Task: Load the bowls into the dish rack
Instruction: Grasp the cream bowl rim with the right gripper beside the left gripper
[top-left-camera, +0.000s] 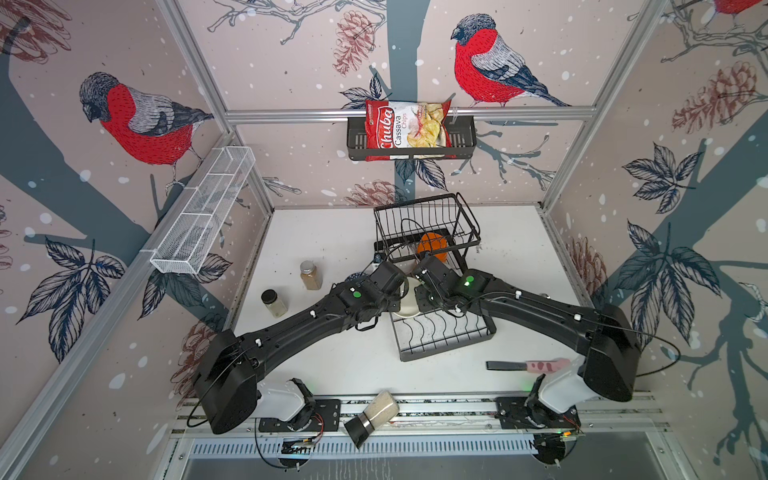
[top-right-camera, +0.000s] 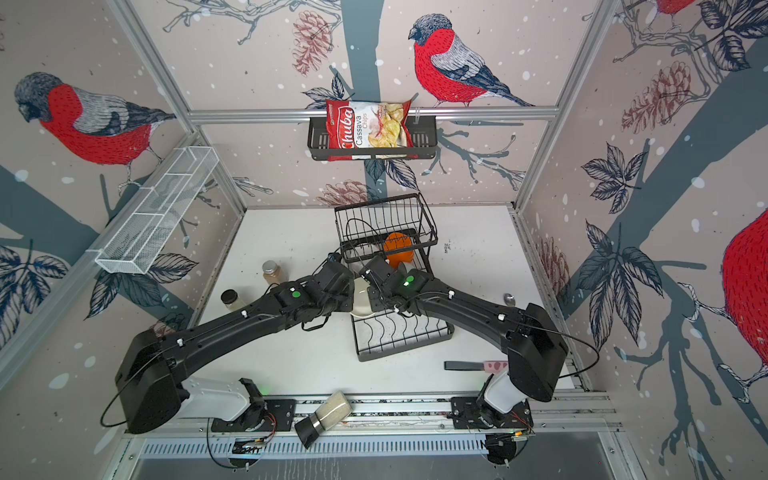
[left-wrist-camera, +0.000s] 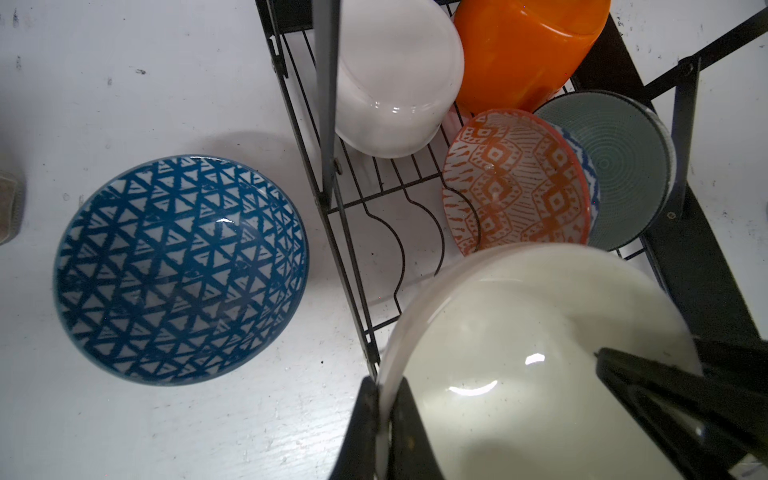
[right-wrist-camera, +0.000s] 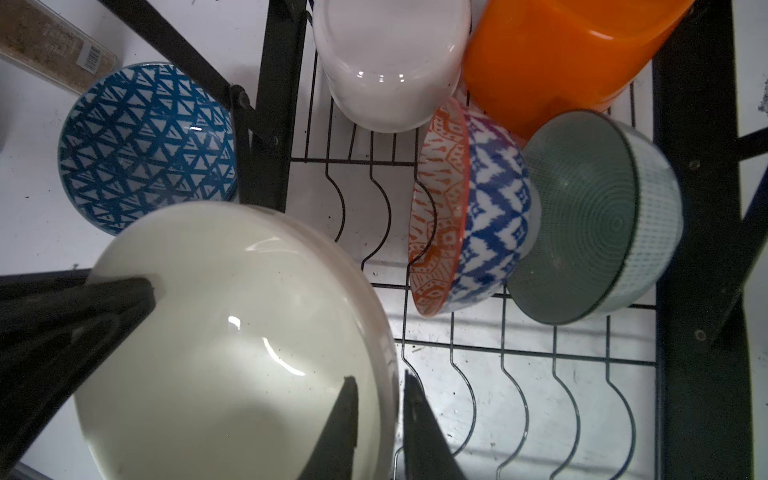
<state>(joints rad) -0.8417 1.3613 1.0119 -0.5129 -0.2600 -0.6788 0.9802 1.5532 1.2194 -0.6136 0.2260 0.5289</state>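
Note:
A plain white bowl (left-wrist-camera: 519, 353) (right-wrist-camera: 228, 332) hangs tilted over the left side of the black dish rack (left-wrist-camera: 374, 208) (right-wrist-camera: 698, 208). My left gripper (left-wrist-camera: 384, 384) is shut on one side of its rim. On the opposite side my right gripper (right-wrist-camera: 379, 380) is closing on the rim, one finger inside and one outside. In the rack rest another white bowl (right-wrist-camera: 390, 62), an orange bowl (top-left-camera: 432, 245) (right-wrist-camera: 561, 54), an orange-red patterned bowl (left-wrist-camera: 515, 178) with a blue zigzag outside, and a teal bowl (right-wrist-camera: 582, 216). A blue triangle-patterned bowl (left-wrist-camera: 178, 270) sits upright on the table left of the rack.
The rack's raised basket tier (top-left-camera: 426, 226) stands over its far end. Two spice jars (top-left-camera: 311, 274) (top-left-camera: 274, 302) stand left of the arms and one more (top-left-camera: 372, 417) lies at the front rail. A pink-handled tool (top-left-camera: 528, 365) lies front right. On the walls hang a chips basket (top-left-camera: 409, 133) and a white mesh shelf (top-left-camera: 203, 212).

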